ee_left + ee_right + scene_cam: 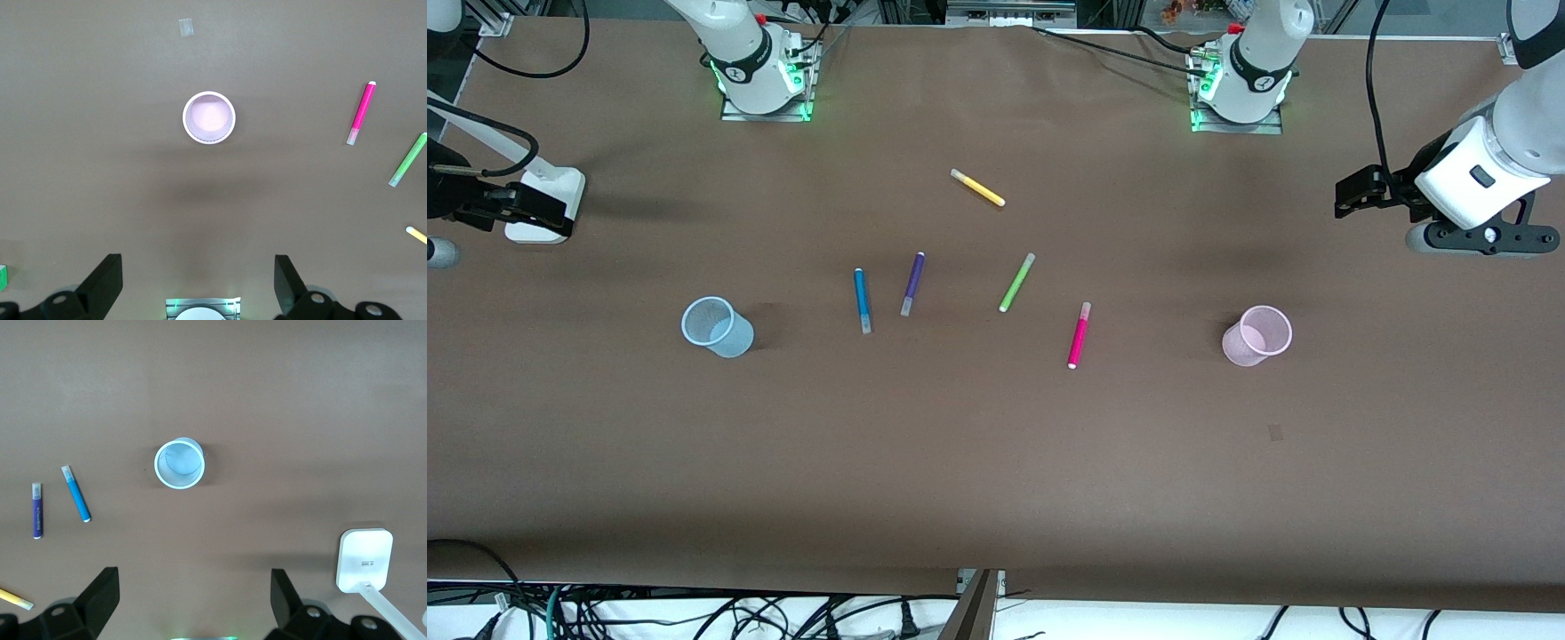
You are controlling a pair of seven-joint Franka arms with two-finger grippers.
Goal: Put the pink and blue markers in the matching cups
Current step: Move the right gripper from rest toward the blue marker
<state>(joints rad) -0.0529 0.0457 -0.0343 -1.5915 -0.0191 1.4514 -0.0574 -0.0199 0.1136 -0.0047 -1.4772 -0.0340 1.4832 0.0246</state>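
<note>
The blue marker (863, 300) lies flat on the brown table beside the pale blue cup (716, 326), which stands toward the right arm's end. The pink marker (1079, 336) lies flat toward the pale pink cup (1258, 335), which stands at the left arm's end. My left gripper (1356, 194) hangs open and empty, high over its end of the table; its wrist view shows the pink cup (209, 117) and pink marker (361, 113) ahead of the gripper (198, 267). My right gripper (489, 203) is open and empty over its end; its wrist view shows the blue cup (179, 464) and blue marker (77, 494) ahead of the gripper (193, 583).
A purple marker (912, 284) lies beside the blue one, a lime-green marker (1016, 282) lies between the purple and the pink, and a yellow marker (977, 188) lies nearer the arm bases. A white block (543, 204) stands under the right gripper. Cables hang along the table's front edge.
</note>
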